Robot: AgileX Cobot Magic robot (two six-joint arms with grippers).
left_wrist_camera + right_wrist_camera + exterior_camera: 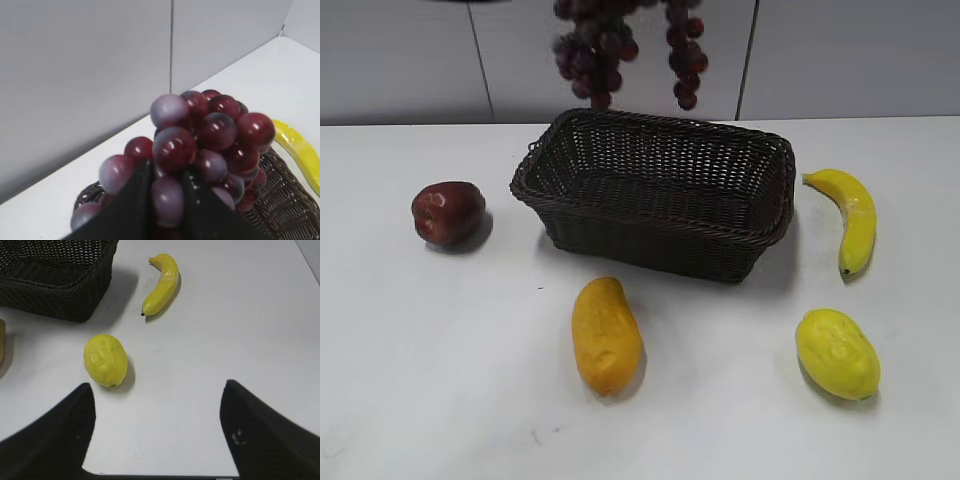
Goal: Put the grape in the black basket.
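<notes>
On your white table (440, 400), the grapes (620, 45) hang above the basket (660, 195), pinched in your left gripper (167, 200). Lift done; lowering and release remain. Right gripper (157, 435) gapes empty.

A glossy dark purple-red grape bunch (625, 45) hangs at the frame's top centre, above the rear rim of the dark woven wicker basket (655, 240) at centre.
</notes>
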